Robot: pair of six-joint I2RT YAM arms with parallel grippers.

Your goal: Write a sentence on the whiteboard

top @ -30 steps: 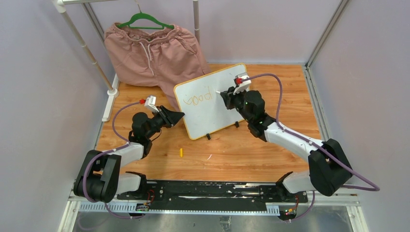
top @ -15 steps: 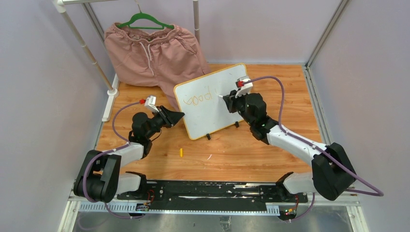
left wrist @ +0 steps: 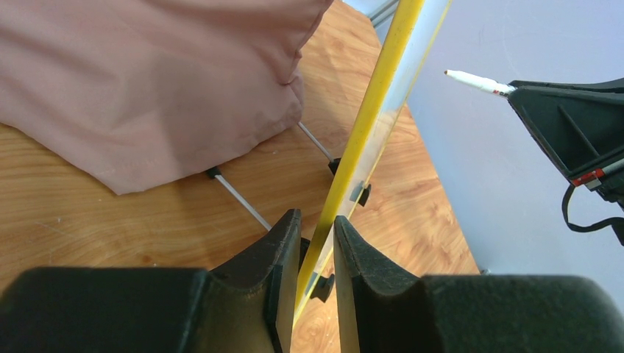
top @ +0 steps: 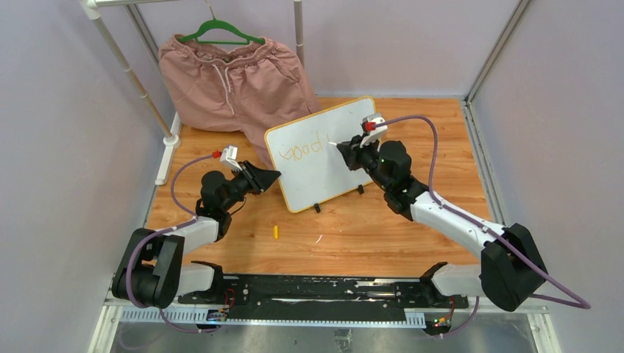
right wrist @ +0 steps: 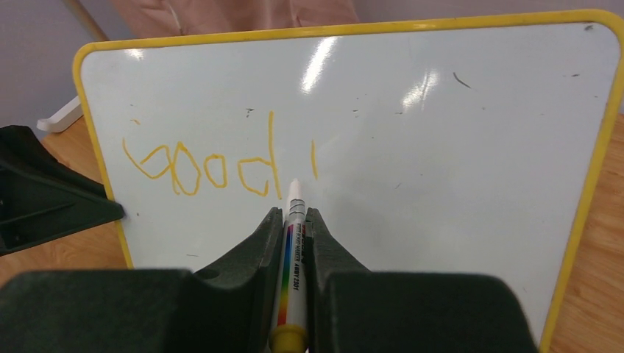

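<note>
Toward the far middle of the surface [top: 383,228], the whiteboard [top: 320,165] stands tilted back. Its left frame edge is between the fingers of the left claw [left wrist: 316,222]. The right claw [right wrist: 294,217] pinches a marker [right wrist: 292,254] near the sentence [right wrist: 213,165]. Board judged light, stiff and slick: grip the frame, never the face.

The left arm [top: 188,232] is bent low, and the left gripper [top: 277,176] is closing on the whiteboard [top: 316,176] at its edge. The right arm [top: 449,217] stretches far forward, and the right gripper [top: 343,145] squeezes a marker [right wrist: 293,250].
</note>
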